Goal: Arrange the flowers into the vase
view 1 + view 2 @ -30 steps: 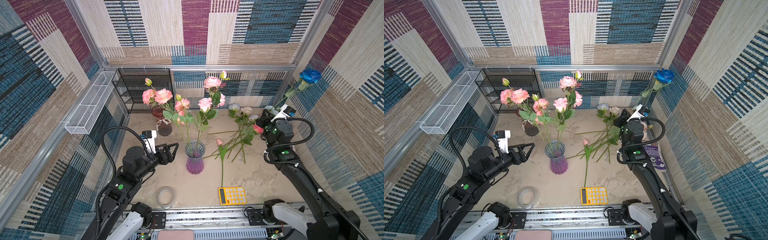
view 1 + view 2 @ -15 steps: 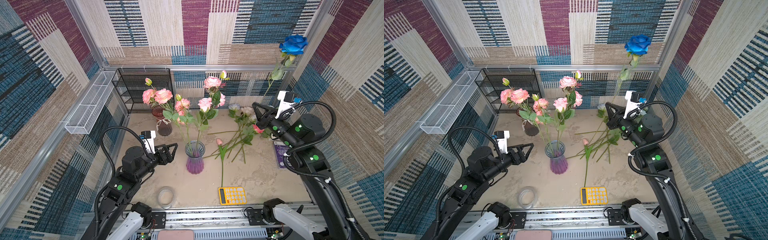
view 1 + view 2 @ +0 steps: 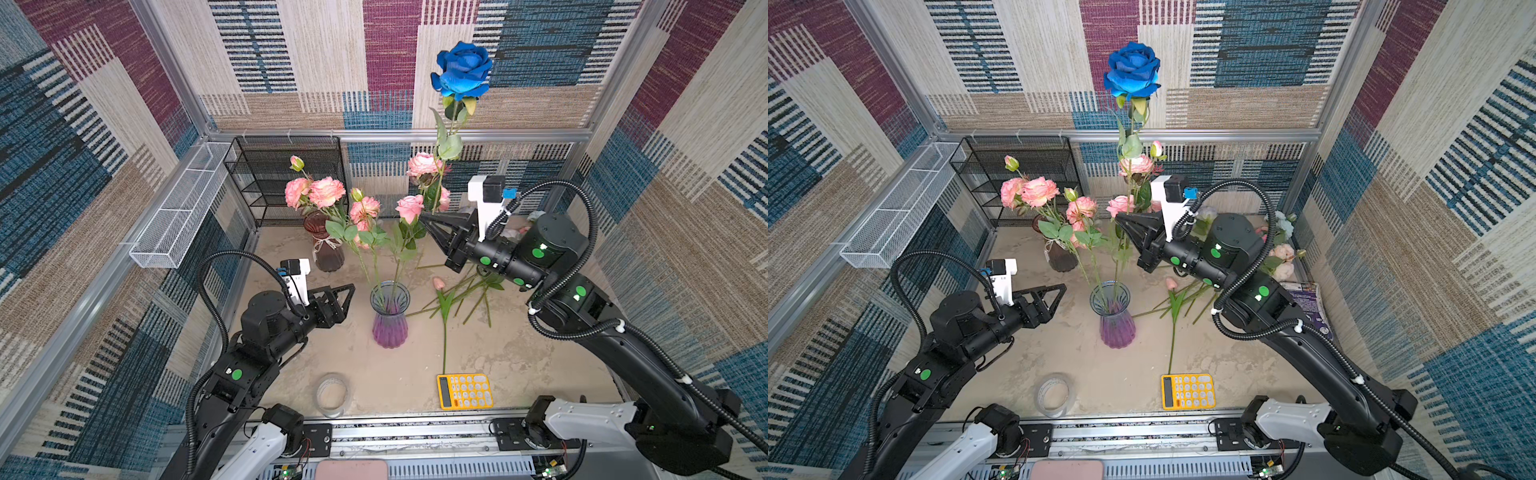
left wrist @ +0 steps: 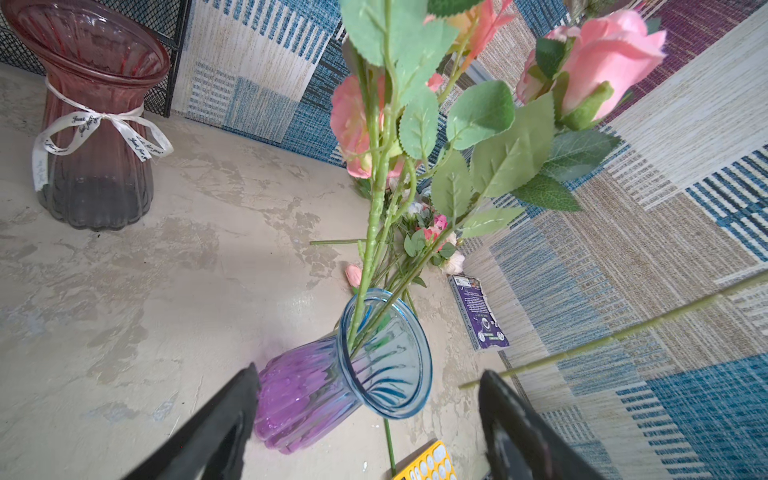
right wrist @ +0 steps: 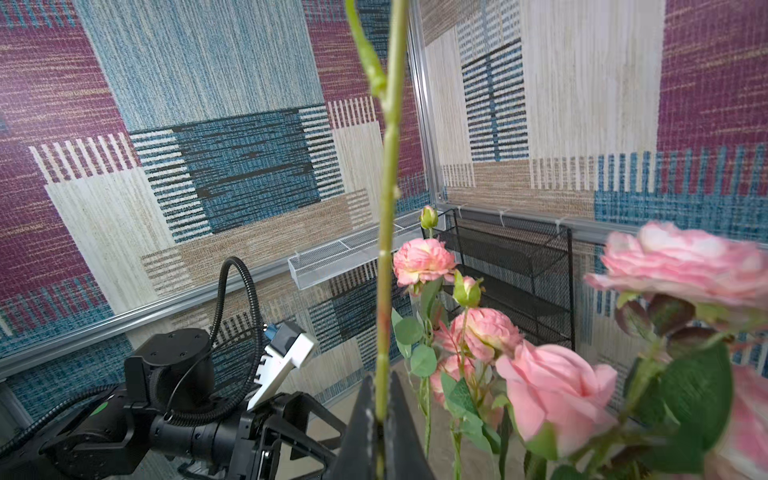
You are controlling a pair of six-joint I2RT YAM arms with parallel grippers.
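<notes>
Grips the deep blue rose (image 3: 461, 68) low on its stem in the fully closed right gripper (image 3: 427, 217), bloom upright high above the jaws. Holds the left gripper (image 3: 350, 289) wide open, empty, purple glass vase (image 3: 390, 320) of pink roses (image 3: 409, 208) just ahead of its jaws.

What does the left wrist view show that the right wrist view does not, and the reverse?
Only the left wrist view shows the purple vase with its blue rim, the red vase with a ribbon, and loose flowers lying on the table. Only the right wrist view shows the right hand shut on a long green stem, and the white mesh tray on the wall. Both show the standing pink roses, the black wire rack and the open left hand.
</notes>
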